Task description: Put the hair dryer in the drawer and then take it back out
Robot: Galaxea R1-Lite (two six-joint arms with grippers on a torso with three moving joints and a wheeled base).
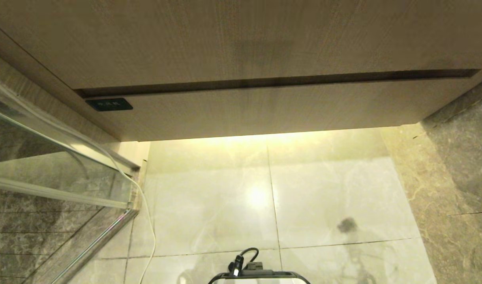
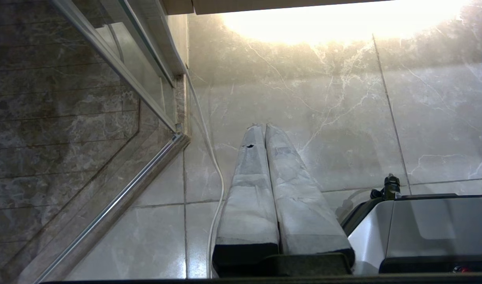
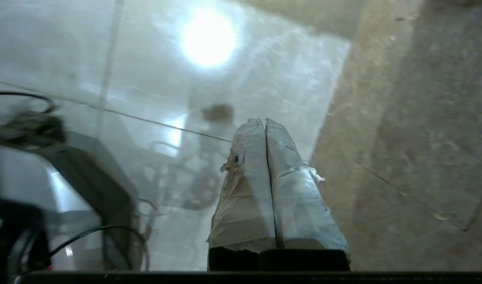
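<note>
Drawer (image 1: 264,110) is pushed all the way in, its long flat front running side to side across the head view under the taller wood panel (image 1: 241,39), with a small dark label (image 1: 109,104) near its left end; hair dryer isn't visible anywhere. Below its bottom edge there's glossy tile floor (image 1: 323,197), hemmed by a glass shower door (image 1: 47,185) on the left and dark marble wall (image 1: 462,165) on the right. Left gripper (image 2: 261,128) and right gripper (image 3: 261,121) both hang over the floor, fingers pressed together, holding nothing.
</note>
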